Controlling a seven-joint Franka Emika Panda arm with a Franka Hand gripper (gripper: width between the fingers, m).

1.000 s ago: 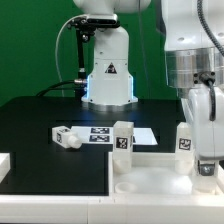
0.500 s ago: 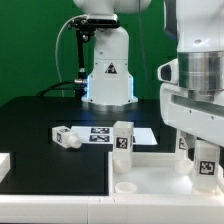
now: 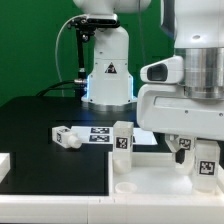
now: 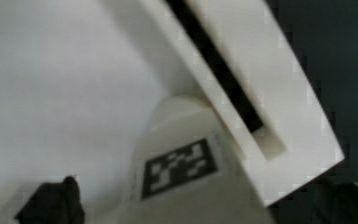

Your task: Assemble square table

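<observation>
The square table's white tabletop point(image 3: 150, 185) lies at the front, on the exterior view's right. One white tagged leg point(image 3: 121, 138) stands upright at its far left corner. A second leg point(image 3: 207, 160) stands at the front right corner, and my gripper point(image 3: 195, 155) hangs open around it, a dark finger point(image 3: 181, 155) just clear of its side. In the wrist view that leg point(image 4: 185, 165) fills the middle beside the tabletop's rim point(image 4: 247, 80), with one finger point(image 4: 55, 200) standing apart from it. A third leg point(image 3: 66, 137) lies on its side on the black table.
The marker board point(image 3: 105, 134) lies flat behind the tabletop, between the lying leg and the standing one. A white block point(image 3: 4, 166) shows at the exterior view's left edge. The arm's base point(image 3: 107, 75) stands at the back.
The gripper has opened and let go of the right corner leg. The hand has turned about its upright axis, and the leg stays standing in its corner.
</observation>
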